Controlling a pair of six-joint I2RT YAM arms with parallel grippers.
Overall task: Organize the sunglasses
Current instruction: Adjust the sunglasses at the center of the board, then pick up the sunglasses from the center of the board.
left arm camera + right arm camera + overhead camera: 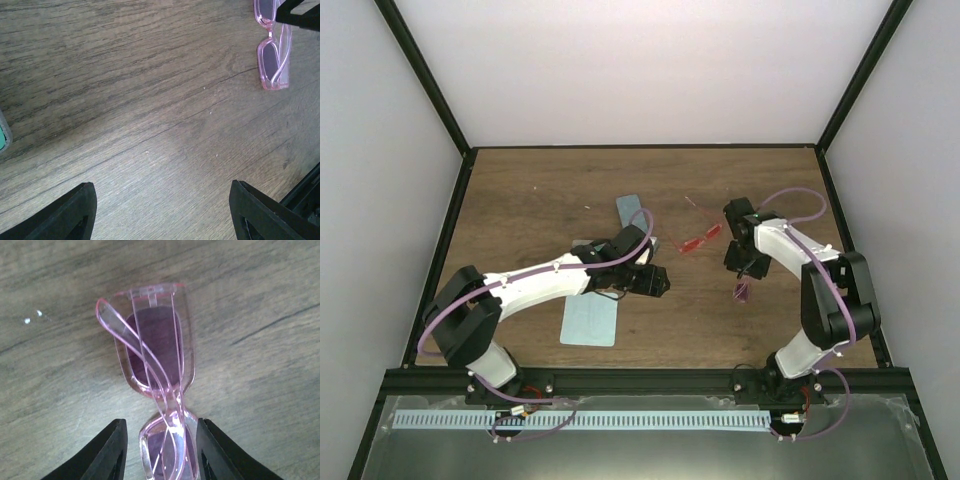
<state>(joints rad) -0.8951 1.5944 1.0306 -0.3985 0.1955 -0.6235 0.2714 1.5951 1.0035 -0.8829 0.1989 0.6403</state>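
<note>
The brown wood-grain table [520,200] carries everything. A pale teal square cloth [590,322] lies toward its near edge, left of the middle. A blue-grey oblong case [633,212] lies slantwise around the middle, farther back. The thin red-orange sunglasses [700,241] lie just right of the middle.

The translucent pink plastic sunglasses [155,345] lie folded flat on the wood in the right half, nearer the near edge than the red-orange pair. The right gripper [161,422] straddles one lens. One finger is against the frame and a sliver of gap shows at the other, so I judge the pair not yet clamped. The left gripper [161,187] hovers over bare wood with its jaws spread wide and nothing between them.

The pink pair looks light, stiff and smooth, so it will likely slip or twist under a loose pinch. The thin crossed temples look fragile. The sounder hold is across the frame at a lens or the bridge, squeezed gently.
</note>
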